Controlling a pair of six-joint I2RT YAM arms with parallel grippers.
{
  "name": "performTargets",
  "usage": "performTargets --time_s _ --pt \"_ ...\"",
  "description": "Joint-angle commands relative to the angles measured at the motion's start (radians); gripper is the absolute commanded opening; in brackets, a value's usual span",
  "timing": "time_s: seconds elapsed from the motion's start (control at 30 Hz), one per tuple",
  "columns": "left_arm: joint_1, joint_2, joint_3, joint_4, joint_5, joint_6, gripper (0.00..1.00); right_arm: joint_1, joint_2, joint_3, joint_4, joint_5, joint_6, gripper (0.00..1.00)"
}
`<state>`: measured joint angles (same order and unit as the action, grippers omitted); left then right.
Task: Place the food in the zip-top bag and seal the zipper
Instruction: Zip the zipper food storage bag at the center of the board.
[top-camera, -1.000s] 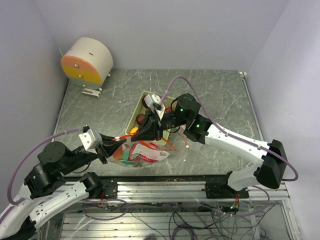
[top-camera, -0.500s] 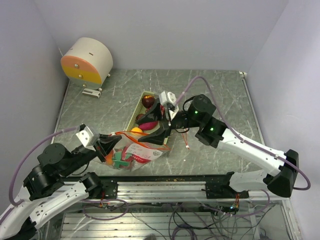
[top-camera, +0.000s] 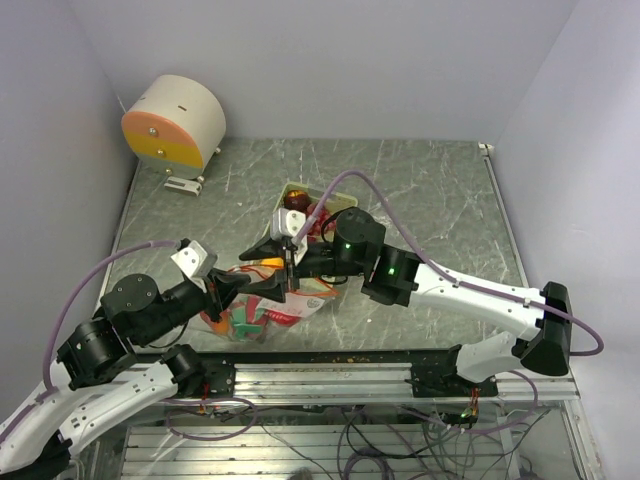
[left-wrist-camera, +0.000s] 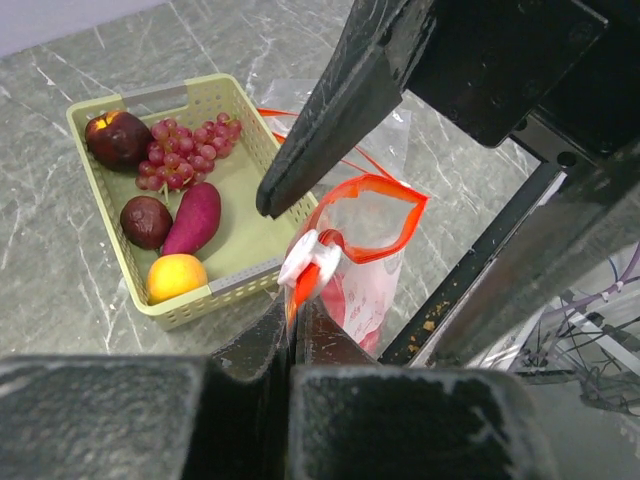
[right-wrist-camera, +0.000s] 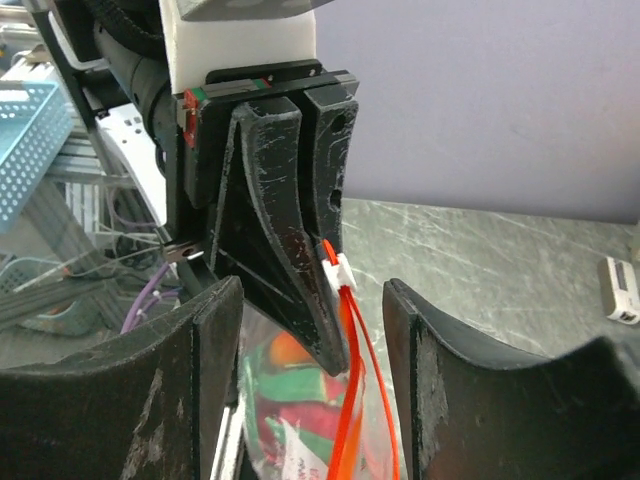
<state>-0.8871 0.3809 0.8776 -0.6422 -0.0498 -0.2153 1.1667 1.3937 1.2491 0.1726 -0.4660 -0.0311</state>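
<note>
The zip-top bag (top-camera: 290, 308) hangs from its orange zipper at the table's near edge, with green, red and orange food (right-wrist-camera: 290, 400) showing inside. My left gripper (top-camera: 233, 290) (left-wrist-camera: 293, 318) is shut on the zipper strip just below the white slider (left-wrist-camera: 310, 258) (right-wrist-camera: 336, 268). My right gripper (top-camera: 262, 272) (right-wrist-camera: 312, 385) is open, and its fingers (left-wrist-camera: 335, 105) straddle the left fingertips and the slider without touching them. In the pale green tray (left-wrist-camera: 255, 278) lie a dark red apple (left-wrist-camera: 117, 137), grapes (left-wrist-camera: 186, 150), a dark round fruit (left-wrist-camera: 146, 221), a purple sweet potato (left-wrist-camera: 193, 217) and an orange (left-wrist-camera: 176, 277).
The tray (top-camera: 284, 192) sits just behind the bag, partly under the right arm. A white and orange drum (top-camera: 176, 122) stands at the back left. The table's metal front rail (top-camera: 340, 352) runs right below the bag.
My right gripper has opened, drawn back over the tray, then swung left round the left fingertips and slider. The left arm has dropped a little with the zipper.
</note>
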Motion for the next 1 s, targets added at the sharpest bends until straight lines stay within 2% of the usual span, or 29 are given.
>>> performTargets --time_s 0.0,0.13,0.47,0.67,0.87,0.97 --pt "0.003 -0.013 0.047 0.059 0.026 -0.023 0.07 0.000 -0.014 -0.007 0.081 0.046 -0.038 0.56" --pt "0.003 -0.031 0.031 0.064 0.022 -0.021 0.07 -0.001 -0.022 -0.025 0.113 0.023 -0.031 0.44" --pt "0.004 -0.049 0.031 0.050 0.044 -0.015 0.07 -0.002 0.049 0.031 0.096 -0.064 -0.035 0.42" --pt "0.004 -0.067 0.026 0.044 0.039 -0.015 0.07 -0.002 0.065 0.041 0.115 -0.090 -0.027 0.26" --pt "0.004 -0.072 0.026 0.044 0.034 -0.012 0.07 -0.005 0.052 0.026 0.154 -0.107 -0.013 0.28" --pt "0.004 -0.066 0.027 0.043 0.039 -0.010 0.07 -0.009 0.051 0.032 0.159 -0.128 -0.012 0.24"
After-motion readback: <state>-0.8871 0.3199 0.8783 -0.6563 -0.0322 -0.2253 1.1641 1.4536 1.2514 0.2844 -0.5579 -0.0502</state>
